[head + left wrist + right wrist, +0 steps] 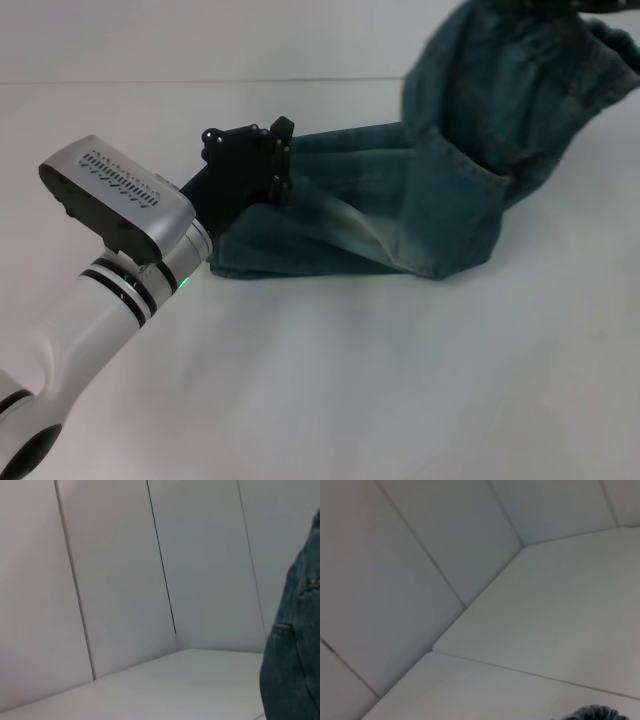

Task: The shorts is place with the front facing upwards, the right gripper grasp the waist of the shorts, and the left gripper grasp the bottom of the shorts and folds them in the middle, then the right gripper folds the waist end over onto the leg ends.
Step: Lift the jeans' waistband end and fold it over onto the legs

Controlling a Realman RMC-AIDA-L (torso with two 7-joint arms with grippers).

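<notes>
White surface [330, 380] fills the foreground, with white wall panels behind it. Nearest, the left arm reaches in from the lower left, silver wrist and green light showing. Its left claw [268, 168] sits at the left end of the shorts [400, 215], at the leg ends [232, 255]; whether it is clamped on the denim cannot be told. Those leg ends lie flat on the surface. Farther back and to the right, the waist end of the shorts is lifted off the surface in a bunched mass. Right claw is out of sight.
</notes>
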